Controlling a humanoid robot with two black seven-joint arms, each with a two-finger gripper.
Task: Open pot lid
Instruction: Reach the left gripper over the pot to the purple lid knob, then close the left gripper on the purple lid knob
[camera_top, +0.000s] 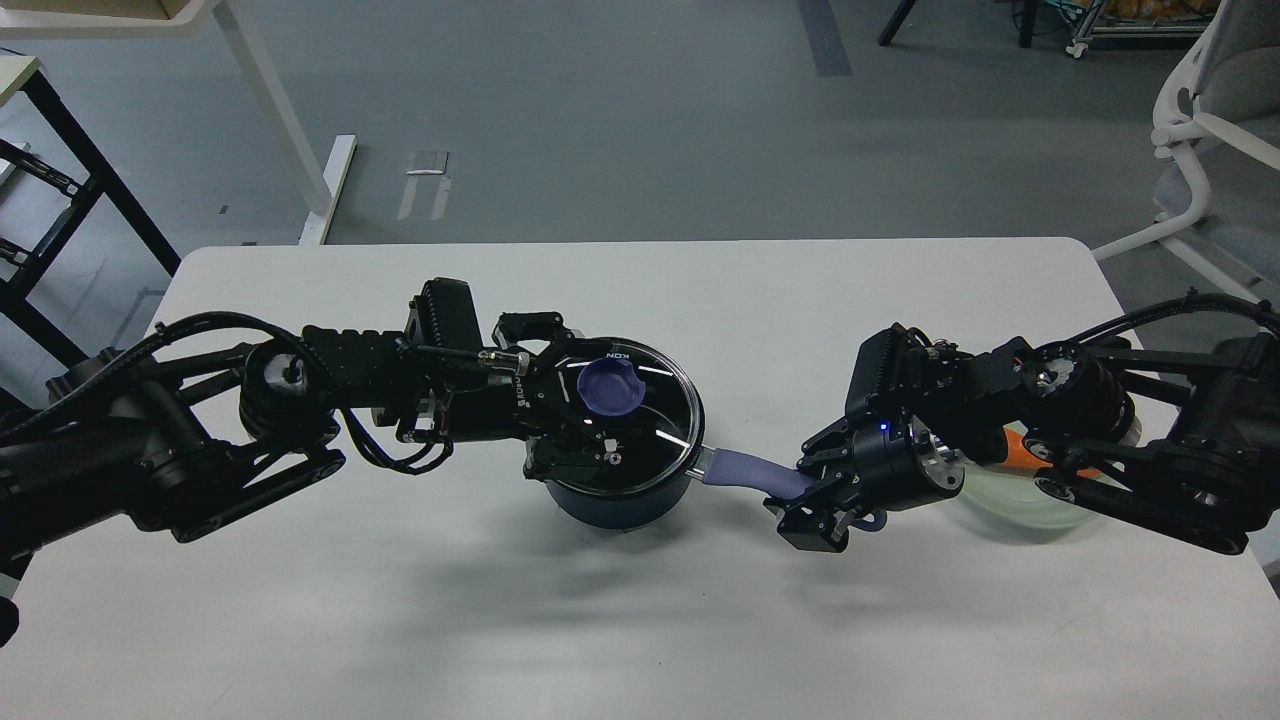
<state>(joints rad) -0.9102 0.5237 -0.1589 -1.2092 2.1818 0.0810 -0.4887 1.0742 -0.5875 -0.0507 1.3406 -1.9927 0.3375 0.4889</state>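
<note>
From the head camera I have the navy saucepan (620, 500) sitting near the middle of the white table (700, 290), its lavender-blue handle (750, 478) pointing toward my right side. The glass lid (655, 425) is on the pot, metal rim seated all the way around as far as I can see, white lettering readable near its far edge. My left gripper (575, 415) is over the lid with its fingers spread on either side of the purple-blue knob (611, 390), one finger on the far side and one on the near side; I can't tell whether they are touching it. My right gripper (815, 500) is pinched on the outer end of the pot handle, fingers pressed against it. Behind my right wrist sits a clear glass dish (1010, 500) with an orange carrot (1025, 447) showing in it, mostly hidden by the arm.
</note>
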